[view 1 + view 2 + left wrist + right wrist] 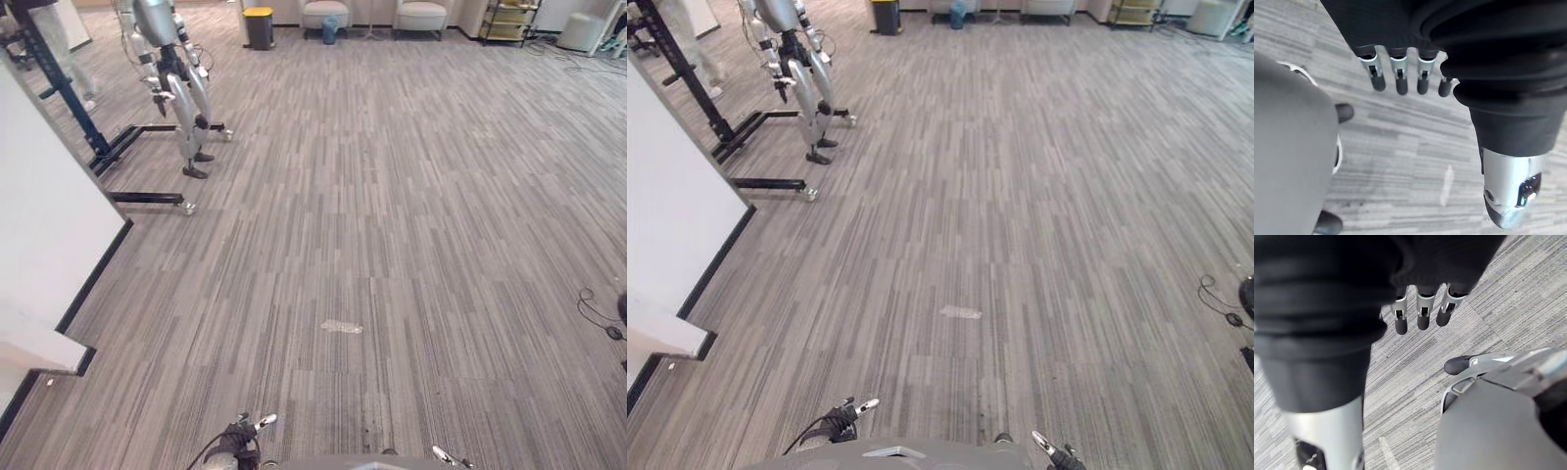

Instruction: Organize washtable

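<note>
My left hand [1399, 78] hangs low at my side over grey striped carpet, fingers straight and relaxed, thumb [1508, 196] apart, holding nothing. It shows at the bottom edge of the eye views [242, 439]. My right hand [1422, 316] hangs the same way on the other side, fingers straight and nothing in it, with its tip at the bottom edge [446, 455]. Carpet floor [392, 215] stretches out ahead of me.
A white partition [39, 225] with a black base runs along the left. Another humanoid robot [176, 78] hangs on a black wheeled stand at the far left. A yellow-lidded bin [259, 26], chairs [325, 14] and a shelf cart [509, 20] line the far wall. A pale scrap [341, 327] lies on the carpet.
</note>
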